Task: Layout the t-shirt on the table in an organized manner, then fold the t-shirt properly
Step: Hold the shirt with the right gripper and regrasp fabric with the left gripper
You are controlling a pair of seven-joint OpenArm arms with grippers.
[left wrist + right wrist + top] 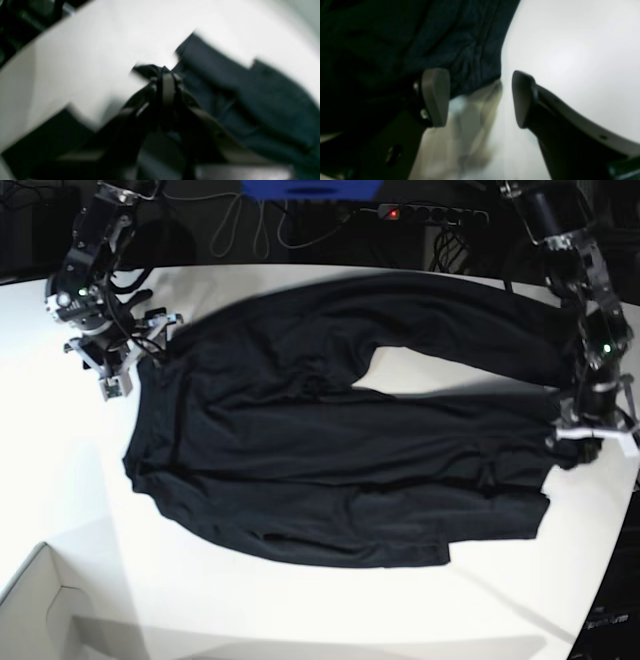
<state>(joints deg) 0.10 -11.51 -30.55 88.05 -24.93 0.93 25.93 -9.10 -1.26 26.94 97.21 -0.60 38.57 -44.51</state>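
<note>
Base view: the t-shirt (pixel 330 470), thin and limp, is pinched at its edge by the shut left jaws (pixel 592 438); the right jaws (pixel 135 355) are wide open and empty at the opposite edge on the tabletop (pixel 300 610), where hold is best taken.

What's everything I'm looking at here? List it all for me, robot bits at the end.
t-shirt: one, black, spread rumpled across the middle of the table.
table: one, white, fills most of the base view, curved far edge.
white box corner: one, white, at the near left corner of the base view.
power strip: one, dark with a red light, behind the table's far edge.
cables: several, pale and dark, behind the table.
blue object: one, blue, top edge of the base view; cannot tell what it is.
left gripper: one, dark, at the shirt's edge on the base view's right, shut on a pinch of the cloth.
right gripper: one, grey pads, at the shirt's other edge, open.
</note>
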